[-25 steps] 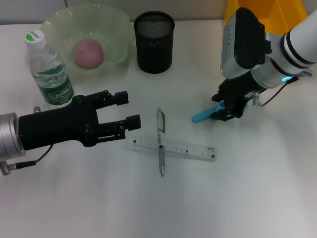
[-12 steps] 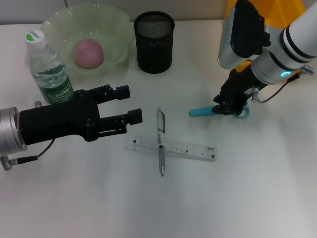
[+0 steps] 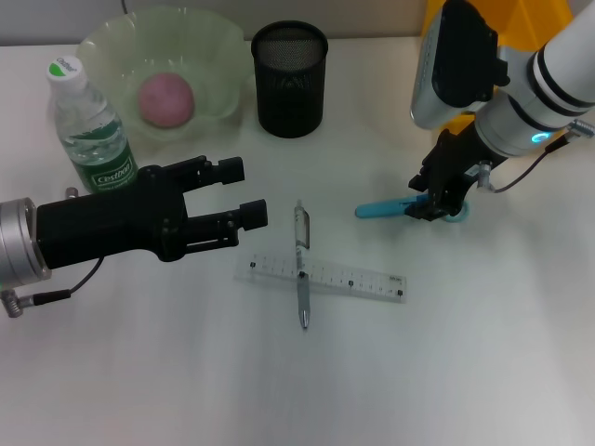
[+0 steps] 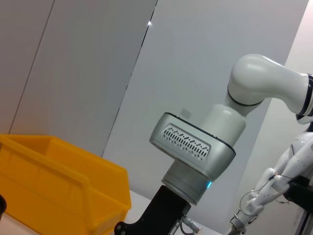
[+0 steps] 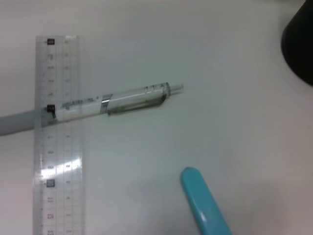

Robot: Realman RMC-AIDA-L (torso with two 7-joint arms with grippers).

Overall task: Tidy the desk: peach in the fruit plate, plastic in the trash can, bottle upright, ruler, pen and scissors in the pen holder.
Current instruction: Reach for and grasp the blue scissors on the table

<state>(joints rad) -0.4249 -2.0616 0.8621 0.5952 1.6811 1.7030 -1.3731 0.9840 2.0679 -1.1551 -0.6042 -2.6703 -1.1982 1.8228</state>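
Scissors (image 3: pixel 390 208) with a blue sheath lie on the white desk (image 3: pixel 446 353) at the right, their blue tip pointing toward the middle; the same tip shows in the right wrist view (image 5: pixel 203 205). The right gripper (image 3: pixel 435 200) is down at the handle end, its white arm reaching in from the upper right with the forearm angled steeply downward and the black wrist bent toward the desk. Whether it clamps the handles I cannot tell, since the black body hides the contact.

The left gripper (image 3: pixel 244 193) reaches in from the left edge, its black arm lying nearly level above the desk and pointing right. Its jaws stand apart, one finger above the other in the head view, holding nothing, and it stops just short of the pen.

The pen (image 3: pixel 301 262) lies across the clear ruler (image 3: pixel 325 277) in the middle of the desk, the two touching and forming a cross. The black mesh pen holder (image 3: pixel 290 79) stands upright at the back. Left of it, the peach (image 3: pixel 166 98) sits in the pale green fruit plate (image 3: pixel 102 46). The bottle (image 3: pixel 91 130) stands upright just in front of the plate's left side. A yellow bin (image 3: pixel 521 19) is behind the right arm.
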